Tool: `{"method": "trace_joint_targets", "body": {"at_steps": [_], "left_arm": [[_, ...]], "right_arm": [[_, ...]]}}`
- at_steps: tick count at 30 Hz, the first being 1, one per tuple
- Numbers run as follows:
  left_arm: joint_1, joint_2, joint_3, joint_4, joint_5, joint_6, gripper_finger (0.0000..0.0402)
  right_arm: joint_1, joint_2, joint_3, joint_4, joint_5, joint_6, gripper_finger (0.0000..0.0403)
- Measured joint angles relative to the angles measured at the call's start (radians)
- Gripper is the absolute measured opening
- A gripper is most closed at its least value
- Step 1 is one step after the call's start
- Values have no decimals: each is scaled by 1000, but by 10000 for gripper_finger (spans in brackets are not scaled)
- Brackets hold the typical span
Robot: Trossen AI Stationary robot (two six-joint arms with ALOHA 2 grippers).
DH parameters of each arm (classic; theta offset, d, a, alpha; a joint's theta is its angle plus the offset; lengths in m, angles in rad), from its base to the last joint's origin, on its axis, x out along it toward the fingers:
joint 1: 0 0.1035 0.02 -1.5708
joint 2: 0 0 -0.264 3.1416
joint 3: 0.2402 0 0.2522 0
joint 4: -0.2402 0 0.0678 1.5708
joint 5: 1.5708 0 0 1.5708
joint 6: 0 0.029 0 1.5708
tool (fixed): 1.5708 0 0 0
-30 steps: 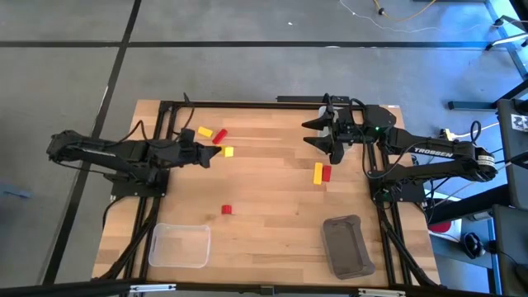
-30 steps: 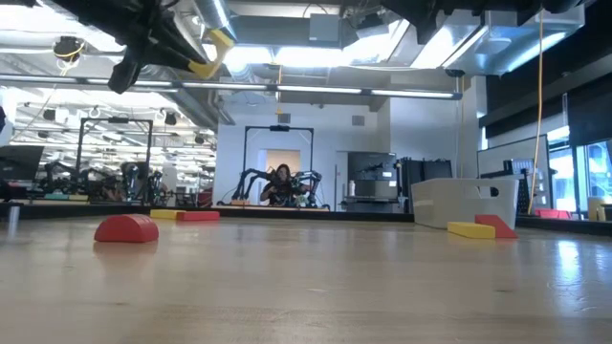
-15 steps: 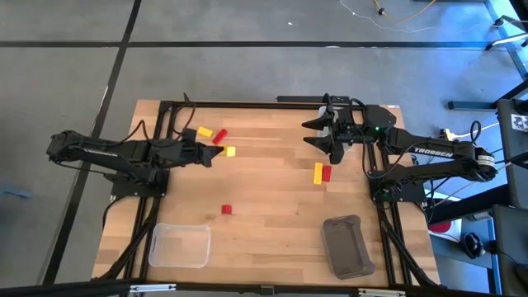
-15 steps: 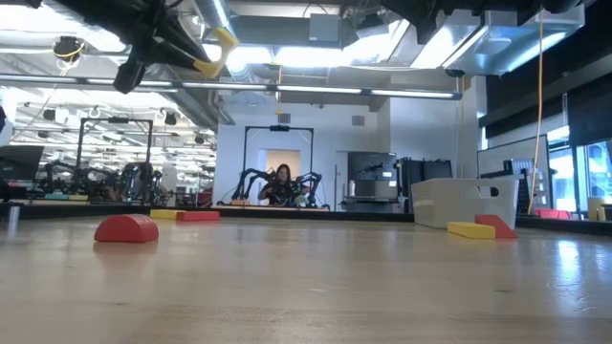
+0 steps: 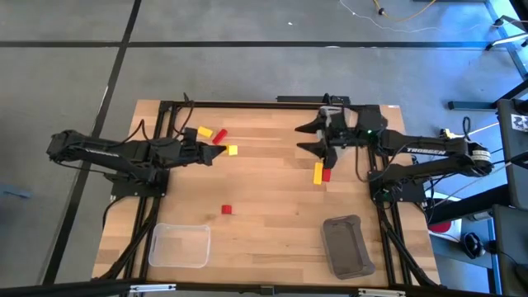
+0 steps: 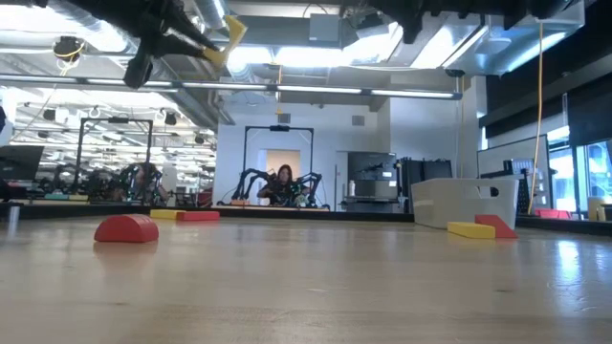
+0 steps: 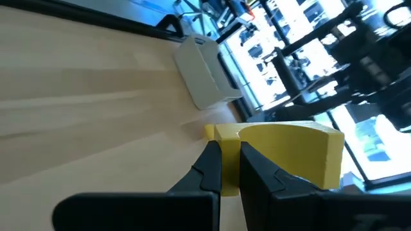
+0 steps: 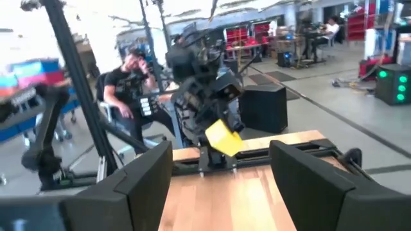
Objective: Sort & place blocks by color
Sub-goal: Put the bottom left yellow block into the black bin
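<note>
While the pale wooden table [image 5: 272,206] fills the middle of the high view, two dark arms reach over it from either side. Near its front edge sit a clear rectangular plastic bin [image 5: 179,246] on the left and a grey rectangular bin [image 5: 347,245] on the right, well apart from each other.

Held above the table's left part, the left gripper [image 5: 213,153] has its fingers pinched narrowly onto a yellow plastic block with one rounded edge [image 7: 289,154]; the left wrist view shows that block clamped between the two dark fingertips [image 7: 209,168], and the low view shows it raised well off the wood. Over the far right part of the table, the right gripper [image 5: 313,138] has its fingers spread wide with nothing between them.

Loose blocks lie on the wood. A yellow short bar [image 5: 205,132] and a tilted red block [image 5: 219,136] lie close together near the far left. A yellow bar [image 5: 318,172] and a red block [image 5: 327,173] lie side by side just in front of the right gripper. A small red block [image 5: 226,209] sits alone, between the left gripper and the clear bin.
</note>
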Motion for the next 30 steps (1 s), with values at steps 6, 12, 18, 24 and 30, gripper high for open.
{"method": "trace_joint_targets", "body": {"at_steps": [6,12,18,24,30], "left_arm": [[22,78,0,136,47,0,18],[72,177,0,267,171,-11,18],[91,247,0,358,240,-28,18],[91,287,0,376,243,-48,22],[91,315,0,428,243,-48,19]], "right_arm": [[81,132,29,10,77,-83,262],[157,288,145,-22,188,-249,262],[175,402,237,-50,249,-334,262],[175,471,290,-44,243,-323,262],[178,533,314,-43,223,-324,262]]}}
